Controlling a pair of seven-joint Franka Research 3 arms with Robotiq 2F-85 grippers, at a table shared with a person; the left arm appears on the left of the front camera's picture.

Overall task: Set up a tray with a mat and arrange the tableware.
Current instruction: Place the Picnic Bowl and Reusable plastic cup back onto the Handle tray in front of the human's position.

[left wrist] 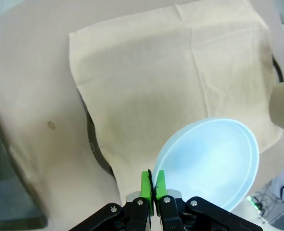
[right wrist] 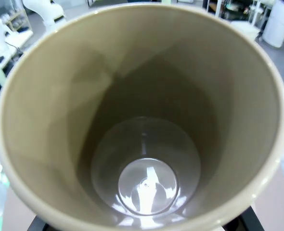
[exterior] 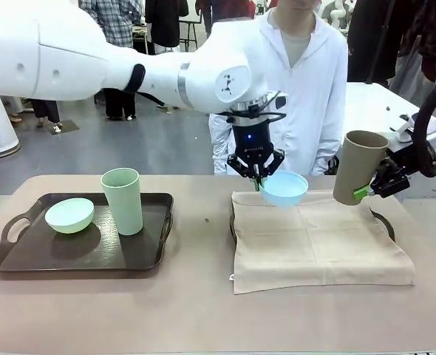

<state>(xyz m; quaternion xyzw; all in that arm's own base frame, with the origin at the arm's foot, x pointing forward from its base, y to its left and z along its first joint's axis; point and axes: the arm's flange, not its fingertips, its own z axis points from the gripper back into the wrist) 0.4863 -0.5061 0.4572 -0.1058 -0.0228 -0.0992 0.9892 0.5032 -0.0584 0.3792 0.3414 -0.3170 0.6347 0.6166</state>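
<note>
My left gripper (exterior: 256, 177) reaches across to the middle and is shut on the rim of the light blue bowl (exterior: 285, 188), holding it well above the far edge of the beige mat (exterior: 318, 240). In the left wrist view the green pads (left wrist: 146, 185) pinch the bowl's (left wrist: 214, 159) near rim over the mat (left wrist: 171, 72). The mat covers a dark tray whose rim (exterior: 232, 222) peeks out. At the right, my right gripper (exterior: 367, 191) is shut on the tan-brown tumbler (exterior: 358, 166), tilted in the air; the right wrist view looks down into the tumbler (right wrist: 142, 120).
A second dark tray (exterior: 26, 255) at the left holds a pale green bowl (exterior: 69, 214) and a pale green tumbler (exterior: 122, 200). A person in a white coat (exterior: 307, 81) stands at the far side. A small speck (exterior: 208, 220) lies between the trays.
</note>
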